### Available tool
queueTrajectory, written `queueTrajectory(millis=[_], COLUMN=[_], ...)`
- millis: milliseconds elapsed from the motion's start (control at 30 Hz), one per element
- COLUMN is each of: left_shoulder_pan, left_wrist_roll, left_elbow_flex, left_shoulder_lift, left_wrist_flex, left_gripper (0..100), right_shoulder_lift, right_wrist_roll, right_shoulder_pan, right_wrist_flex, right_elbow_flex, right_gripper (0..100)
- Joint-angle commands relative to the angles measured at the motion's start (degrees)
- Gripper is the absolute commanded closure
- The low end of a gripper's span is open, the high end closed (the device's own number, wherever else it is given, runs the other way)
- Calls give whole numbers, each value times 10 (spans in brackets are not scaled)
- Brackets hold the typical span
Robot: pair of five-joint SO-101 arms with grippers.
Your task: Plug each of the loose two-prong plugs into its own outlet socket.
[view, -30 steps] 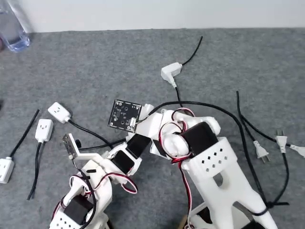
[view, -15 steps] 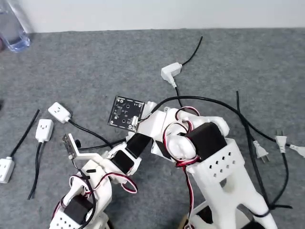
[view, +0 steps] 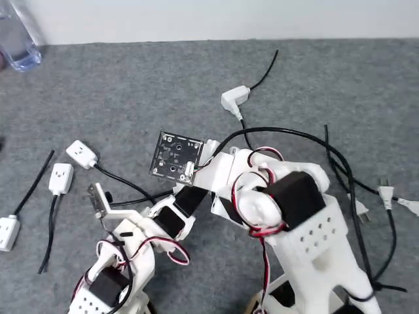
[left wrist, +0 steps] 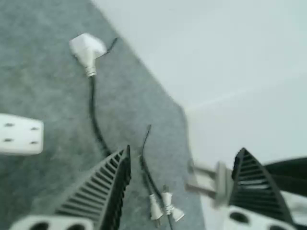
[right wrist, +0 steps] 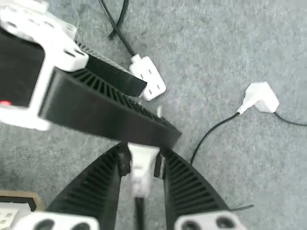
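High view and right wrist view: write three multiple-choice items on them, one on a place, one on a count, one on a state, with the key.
1. In the high view, the clear plastic bottle stands
A. at the picture's upper left corner, by the far edge of the grey mat
B. between the two arms
C. on top of a socket

2. How many white outlet sockets on black cords lie in the left part of the high view?
A. one
B. three
C. six

3. The right tool is
A. open and empty
B. shut on a white two-prong plug
C. shut on the bottle

Key: 1 A, the bottle sits at the upper left, away from both arms. 2 B, three sockets lie there, apart from one another. 3 B, the right wrist view shows the black fingers closed on the plug's body.
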Motion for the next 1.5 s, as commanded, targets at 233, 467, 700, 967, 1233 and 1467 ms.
queueTrajectory(millis=[233,467,700,967,1233,1467], left_shoulder_pan=[13,12,-99,-298,-332,-396], left_wrist_roll=[-1,-1,-1,-18,-221,-266], left_elbow_flex=[0,-1,-29,-1,-8,0], left_shoulder_lift=[-4,-4,-4,-4,-4,-4], left_wrist_flex=[9,10,8,20,251,263], left_gripper=[682,682,681,681,681,681], right_shoulder_lift=[-26,-19,-19,2,165,259], right_wrist_roll=[-21,11,69,122,163,231], right_shoulder_pan=[-41,1,102,80,49,22], right_wrist_flex=[-3,-7,-51,-59,-98,-85], right_elbow_flex=[-44,-7,79,91,46,-17], right_gripper=[991,991,991,991,991,991])
